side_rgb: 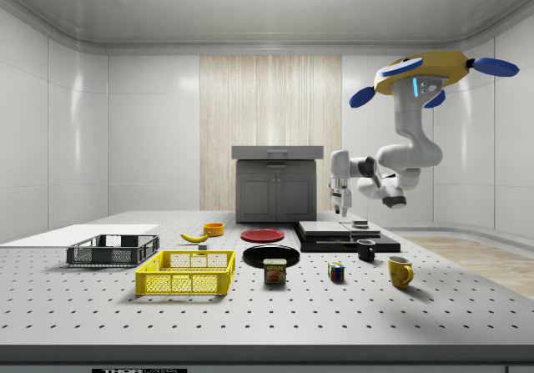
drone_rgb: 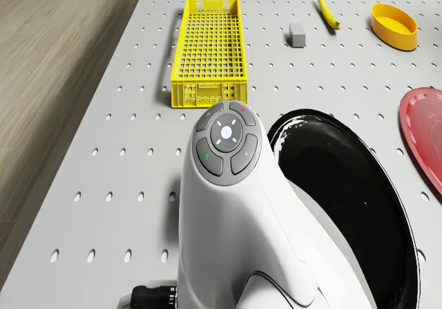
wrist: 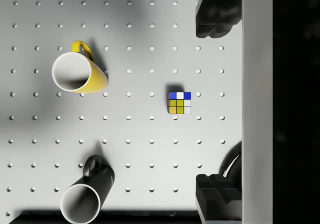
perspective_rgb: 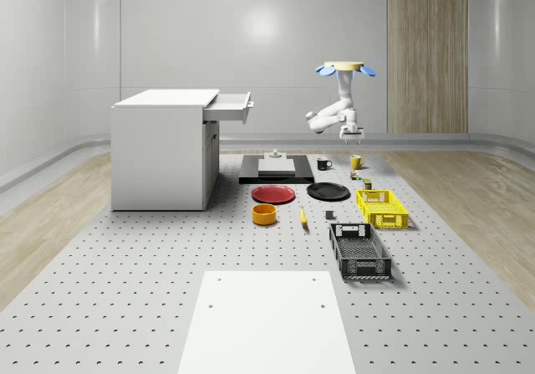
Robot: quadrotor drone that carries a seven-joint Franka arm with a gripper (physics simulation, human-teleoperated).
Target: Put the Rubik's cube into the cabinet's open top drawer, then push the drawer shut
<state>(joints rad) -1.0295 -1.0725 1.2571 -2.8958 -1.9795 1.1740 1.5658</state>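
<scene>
- Rubik's cube [wrist: 180, 103] sits on the pegboard table [wrist: 140, 134], near the yellow mug [wrist: 79, 74] and black mug [wrist: 83, 196].
- The gripper [side_rgb: 340, 212] hangs high above it — fingers spread, empty, cube between them in the wrist view.
- Drone [side_rgb: 425, 74] hovers over that table end; open top drawer [perspective_rgb: 231, 106] is well apart, so there's plenty of free air.

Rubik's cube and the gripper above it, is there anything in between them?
Nothing: the wrist view looks straight down at the Rubik's cube between the fingers, and the side view shows the gripper hanging above the table.
</scene>
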